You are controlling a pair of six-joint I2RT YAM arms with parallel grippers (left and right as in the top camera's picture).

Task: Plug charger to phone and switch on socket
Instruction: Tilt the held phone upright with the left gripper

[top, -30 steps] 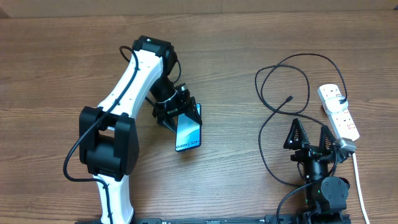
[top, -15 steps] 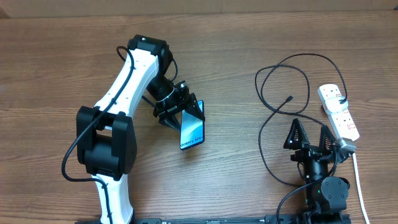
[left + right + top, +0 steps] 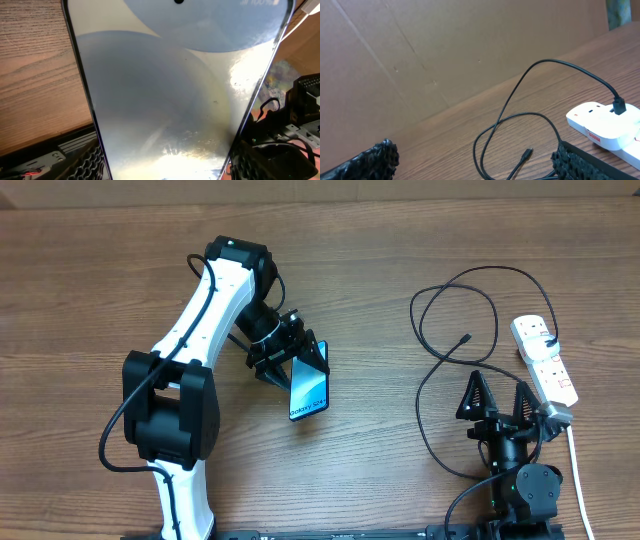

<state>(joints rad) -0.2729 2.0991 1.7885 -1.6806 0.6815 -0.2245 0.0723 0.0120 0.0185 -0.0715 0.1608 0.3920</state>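
Note:
The phone (image 3: 310, 390), with its light blue screen, hangs tilted above the table left of centre, and my left gripper (image 3: 297, 361) is shut on its upper end. In the left wrist view the phone's screen (image 3: 170, 90) fills the frame between my fingers (image 3: 82, 160). The charger (image 3: 437, 380) lies in black loops on the right, its connector tip (image 3: 466, 338) free on the wood. Its other end is plugged into the white socket (image 3: 545, 360) at the far right. My right gripper (image 3: 497, 394) stands open near the front edge, with nothing in it. The tip (image 3: 526, 153) lies just ahead of it.
The socket's white cord (image 3: 577, 470) runs down the right edge past my right arm. A brown cardboard wall (image 3: 445, 50) stands behind the table. Bare wood lies between the phone and the charger loops.
My left arm has carried the phone slightly to the right and turned it a little, then held still for the last half second. The right arm has not moved.

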